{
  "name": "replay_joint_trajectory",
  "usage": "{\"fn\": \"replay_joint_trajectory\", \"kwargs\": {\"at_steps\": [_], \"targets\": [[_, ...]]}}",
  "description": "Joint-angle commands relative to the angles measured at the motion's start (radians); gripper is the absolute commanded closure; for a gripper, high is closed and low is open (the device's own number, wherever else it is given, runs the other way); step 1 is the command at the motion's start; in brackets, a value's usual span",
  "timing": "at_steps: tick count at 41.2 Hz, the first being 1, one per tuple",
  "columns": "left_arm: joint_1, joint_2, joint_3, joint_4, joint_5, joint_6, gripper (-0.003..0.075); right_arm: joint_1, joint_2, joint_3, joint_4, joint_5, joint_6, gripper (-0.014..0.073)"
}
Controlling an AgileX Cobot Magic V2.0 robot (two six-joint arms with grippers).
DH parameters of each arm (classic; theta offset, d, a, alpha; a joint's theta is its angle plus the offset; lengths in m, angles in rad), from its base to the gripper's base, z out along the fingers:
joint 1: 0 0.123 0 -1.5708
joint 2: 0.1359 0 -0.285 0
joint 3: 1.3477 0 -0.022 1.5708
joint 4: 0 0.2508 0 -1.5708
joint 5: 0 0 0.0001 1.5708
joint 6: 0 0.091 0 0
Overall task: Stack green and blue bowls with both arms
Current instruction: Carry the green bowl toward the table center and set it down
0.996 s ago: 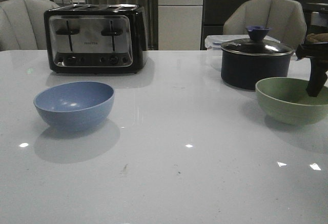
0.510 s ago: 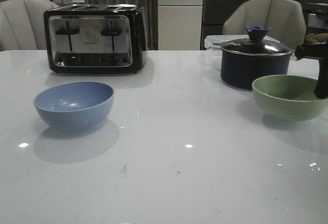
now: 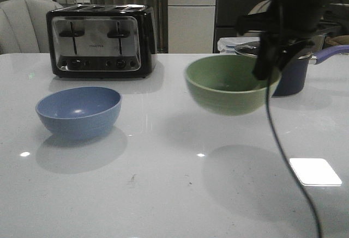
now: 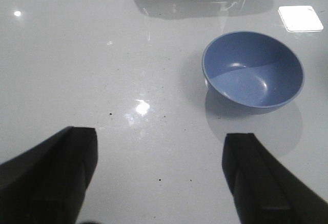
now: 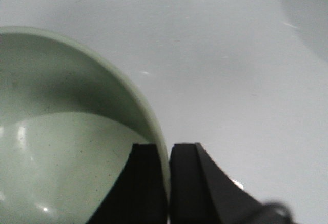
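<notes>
1. The green bowl hangs clear of the table in the centre right of the front view, its shadow lying on the surface below it.
2. The right gripper is clamped on the bowl's rim, one finger inside the wall and one outside, as the right wrist view shows plainly.
3. The blue bowl sits upright on the table in the left middle of the front view, in front of the toaster.
4. The relation that matters: the blue bowl lies to the left of the held green bowl and lower in the frame, well apart from it, so the carry likely has to run leftward and then down.
5. Both bowls are empty; the green one looks close to level, though the dim front view makes slight tilt hard to judge.
6. The left gripper has its fingers spread wide, holding nothing, with the blue bowl in the upper right of its view, near but not between the fingers.
7. A dark saucepan stands behind the right arm, partly hidden by it.
</notes>
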Motion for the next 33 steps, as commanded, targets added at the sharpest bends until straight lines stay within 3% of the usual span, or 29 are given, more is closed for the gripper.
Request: {"fn": "replay_joint_trajectory", "kwargs": {"at_steps": [1,14,17,24,33], "targets": [[0.002,0.001,-0.027,-0.002,-0.075,-0.007,0.0159,0.076,-0.033,0.002,0.009,-0.056,-0.011,0.0525],[0.002,0.001,-0.027,-0.002,-0.075,-0.007,0.0159,0.163,0.058,0.041,0.055,-0.129,-0.011,0.0514],[0.002,0.001,-0.027,-0.002,-0.075,-0.007,0.0159,0.163,0.070,0.041,0.056,-0.130,-0.011,0.0465],[0.002,0.001,-0.027,-0.002,-0.075,-0.007,0.0159,0.162,0.086,0.041,0.048,-0.125,-0.011,0.0248],[0.002,0.001,-0.027,-0.002,-0.075,-0.007,0.0159,0.177,-0.038,0.045,0.048,-0.158,-0.061,0.0220]]}}
